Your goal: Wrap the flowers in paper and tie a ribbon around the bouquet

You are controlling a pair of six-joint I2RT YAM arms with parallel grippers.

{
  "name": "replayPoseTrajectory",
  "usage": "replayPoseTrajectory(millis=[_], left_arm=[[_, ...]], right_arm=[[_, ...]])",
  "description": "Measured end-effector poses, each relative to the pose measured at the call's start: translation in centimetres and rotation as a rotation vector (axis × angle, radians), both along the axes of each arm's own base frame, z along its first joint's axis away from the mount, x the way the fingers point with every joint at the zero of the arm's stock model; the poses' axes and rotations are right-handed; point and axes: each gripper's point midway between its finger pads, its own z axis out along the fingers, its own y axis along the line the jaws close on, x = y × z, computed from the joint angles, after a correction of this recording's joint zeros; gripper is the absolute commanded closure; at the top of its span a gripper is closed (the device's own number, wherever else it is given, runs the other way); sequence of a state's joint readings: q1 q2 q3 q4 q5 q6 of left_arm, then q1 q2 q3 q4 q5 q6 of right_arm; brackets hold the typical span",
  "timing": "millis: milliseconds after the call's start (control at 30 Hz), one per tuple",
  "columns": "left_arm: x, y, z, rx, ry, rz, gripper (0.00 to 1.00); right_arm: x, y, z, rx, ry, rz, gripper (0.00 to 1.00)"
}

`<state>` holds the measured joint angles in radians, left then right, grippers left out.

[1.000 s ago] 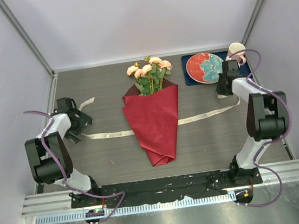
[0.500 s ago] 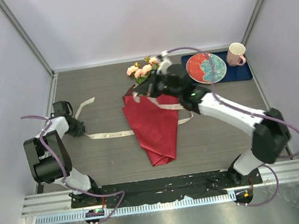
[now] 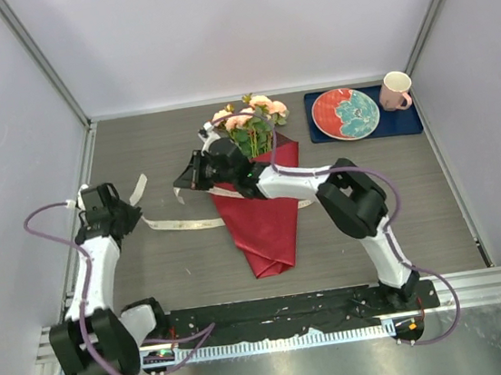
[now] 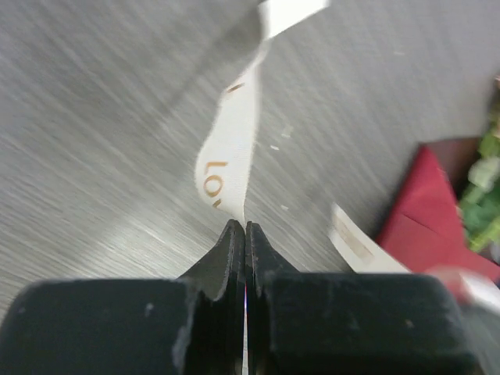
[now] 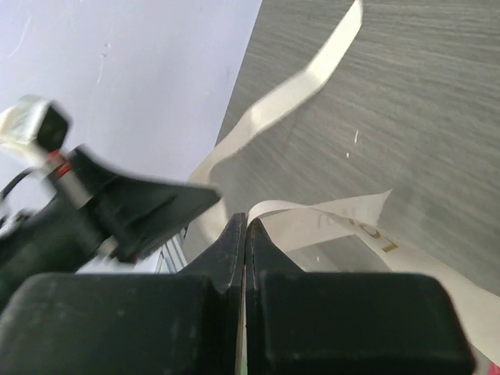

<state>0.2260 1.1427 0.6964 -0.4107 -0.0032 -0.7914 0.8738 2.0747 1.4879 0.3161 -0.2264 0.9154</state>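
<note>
The bouquet lies mid-table: peach-pink flowers (image 3: 251, 116) stick out of a dark red paper (image 3: 263, 218) cone that points toward me. The cream ribbon (image 3: 182, 224) runs left from under the cone. My left gripper (image 3: 134, 218) is shut on the ribbon (image 4: 233, 137) near its left end, with the strip rising from the tips (image 4: 244, 225). My right arm reaches across the cone, and my right gripper (image 3: 182, 185) is shut on the other ribbon (image 5: 336, 226) end, just left of the paper. The red paper (image 4: 426, 211) shows at the right of the left wrist view.
A red and teal plate (image 3: 344, 114) and a pink mug (image 3: 396, 90) sit on a dark blue mat (image 3: 409, 122) at the back right. The left gripper's body (image 5: 117, 211) shows close by in the right wrist view. Enclosure walls stand on three sides.
My left gripper has shut on the ribbon and moved up. My right arm has swung from the far right across the bouquet to its left side, carrying the ribbon's end.
</note>
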Motion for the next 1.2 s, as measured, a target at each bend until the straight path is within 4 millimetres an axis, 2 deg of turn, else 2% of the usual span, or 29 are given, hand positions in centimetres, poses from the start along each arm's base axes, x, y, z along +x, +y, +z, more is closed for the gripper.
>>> replayPoseTrajectory(millis=[67, 100, 167, 267, 300, 367, 433, 500, 533, 600, 633, 700, 767, 867, 933, 1200], left_arm=[[-0.1, -1.5, 2.2, -0.003, -0.085, -0.04, 1.0], [-0.2, -2.5, 3.1, -0.009, -0.113, -0.071, 1.0], [-0.4, -4.9, 4.2, -0.021, -0.151, -0.149, 1.0], [-1.0, -9.1, 5.0, -0.025, -0.171, -0.291, 1.0], [-1.3, -10.7, 5.3, -0.028, -0.172, -0.347, 1.0], [-1.5, -13.6, 6.3, -0.033, -0.186, -0.449, 1.0], [-0.8, -16.2, 7.7, -0.03, -0.199, -0.534, 1.0], [0.6, -18.7, 8.5, -0.006, -0.191, -0.607, 1.0], [1.9, -20.8, 9.2, 0.008, -0.197, -0.658, 1.0], [3.5, -24.2, 9.5, 0.021, -0.194, -0.745, 1.0], [4.2, -26.0, 9.4, 0.032, -0.189, -0.79, 1.0], [5.6, -29.4, 9.1, 0.067, -0.182, -0.883, 1.0], [6.7, -32.3, 8.8, 0.087, -0.175, -0.97, 1.0], [7.9, -36.4, 8.0, 0.081, -0.171, -1.114, 1.0], [7.6, -37.6, 7.2, 0.063, -0.155, -1.187, 0.99], [5.7, -39.8, 3.9, -0.05, -0.043, -1.368, 0.93]], right_arm=[[0.8, 1.4, -1.1, -0.009, 0.01, 0.016, 0.71], [1.0, 1.9, -1.7, -0.021, 0.017, 0.029, 0.51], [0.9, 1.7, -3.2, -0.073, 0.042, 0.049, 0.28], [-0.2, -0.8, -4.6, -0.159, 0.058, 0.066, 0.26], [-1.1, -2.6, -5.0, -0.202, 0.072, 0.069, 0.26], [-2.4, -6.9, -4.3, -0.264, 0.083, 0.058, 0.22], [-2.7, -11.9, -2.0, -0.294, 0.042, 0.001, 0.21], [-2.4, -16.8, 0.8, -0.299, -0.023, -0.08, 0.21], [-2.0, -20.1, 2.4, -0.298, -0.07, -0.142, 0.21], [-0.9, -24.8, 4.1, -0.308, -0.131, -0.244, 0.21], [-0.1, -27.1, 4.1, -0.336, -0.154, -0.298, 0.21], [1.1, -30.7, 2.7, -0.421, -0.155, -0.37, 0.21], [1.2, -32.1, -0.3, -0.522, -0.119, -0.367, 0.2], [-0.1, -33.5, -5.6, -0.7, -0.042, -0.294, 0.2], [-0.8, -34.6, -7.9, -0.804, -0.016, -0.262, 0.2], [-0.7, -37.0, -10.7, -0.959, -0.066, -0.267, 0.22]])
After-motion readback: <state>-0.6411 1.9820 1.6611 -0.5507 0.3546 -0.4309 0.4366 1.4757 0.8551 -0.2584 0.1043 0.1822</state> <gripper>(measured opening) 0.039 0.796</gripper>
